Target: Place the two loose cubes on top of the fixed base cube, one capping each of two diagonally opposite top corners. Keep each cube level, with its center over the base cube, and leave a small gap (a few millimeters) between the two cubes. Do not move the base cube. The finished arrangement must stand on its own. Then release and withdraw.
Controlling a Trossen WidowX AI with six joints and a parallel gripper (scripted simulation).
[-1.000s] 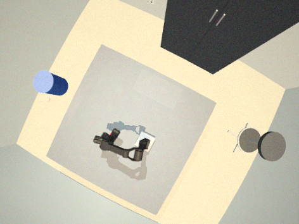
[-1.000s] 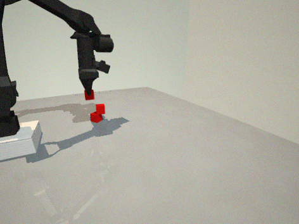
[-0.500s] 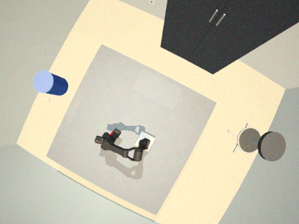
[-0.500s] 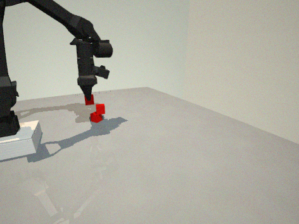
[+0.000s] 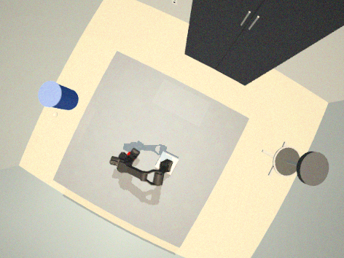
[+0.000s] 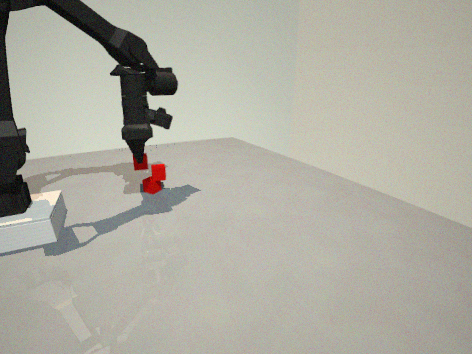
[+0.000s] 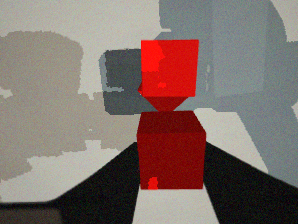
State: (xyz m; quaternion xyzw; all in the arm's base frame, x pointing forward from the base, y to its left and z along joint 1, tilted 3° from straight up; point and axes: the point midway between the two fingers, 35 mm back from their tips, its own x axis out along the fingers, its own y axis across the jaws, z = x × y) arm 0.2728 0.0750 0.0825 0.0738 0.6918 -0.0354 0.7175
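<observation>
The red base cube (image 6: 152, 186) sits on the grey surface. In the wrist view only a dark red corner of it (image 7: 167, 103) shows. One loose red cube (image 6: 158, 172) (image 7: 170, 68) rests on top, offset to the right in the exterior view, and looks level. My gripper (image 6: 140, 159) (image 7: 169, 148) points down and is shut on the other loose red cube (image 6: 143, 165) (image 7: 170, 162). The held cube hangs above and left of the stack in the exterior view, clear of it. In the top view the arm hides most of the cubes; a small red patch shows.
The arm's white base block (image 5: 173, 159) (image 6: 56, 215) stands at the left in the exterior view. A blue cylinder (image 5: 67, 98), a dark cabinet (image 5: 226, 36) and a round stool (image 5: 286, 161) stand outside the grey area, far from the cubes. Arm shadows fall around the stack.
</observation>
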